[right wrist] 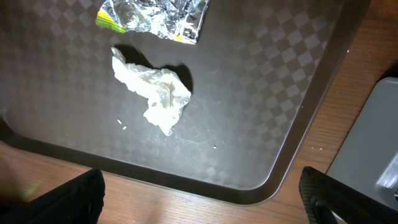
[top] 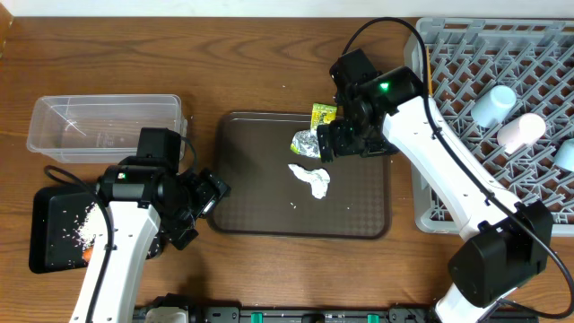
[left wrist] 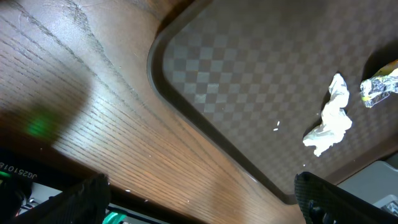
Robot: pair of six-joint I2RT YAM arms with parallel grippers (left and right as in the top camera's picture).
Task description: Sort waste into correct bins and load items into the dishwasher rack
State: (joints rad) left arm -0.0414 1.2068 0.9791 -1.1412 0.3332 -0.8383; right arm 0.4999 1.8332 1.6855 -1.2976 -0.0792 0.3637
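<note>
Crumpled white tissue [top: 310, 179] and silver foil [top: 306, 142] lie on the brown serving tray [top: 359, 211]. The yellow-green wrapper [top: 323, 114] sits at the tray's far rim. My right gripper [top: 328, 144] is open and empty, just above the foil. Its wrist view shows the tissue [right wrist: 155, 92], foil [right wrist: 155, 14] and open jaws [right wrist: 202, 205]. My left gripper [top: 202, 211] is open and empty over the tray's near-left corner, its jaws [left wrist: 199, 205] wide. Rice [top: 85, 229] and carrot [top: 87, 254] lie in the black tray [top: 49, 206]. The chopsticks and plate are not visible.
The clear tub [top: 108, 126] stands at the far left. The grey rack [top: 466, 90] fills the right side and holds a light-blue cup [top: 493, 106] and a white cup [top: 522, 130]. The left wrist view shows the tissue [left wrist: 329, 118] and foil [left wrist: 379, 87].
</note>
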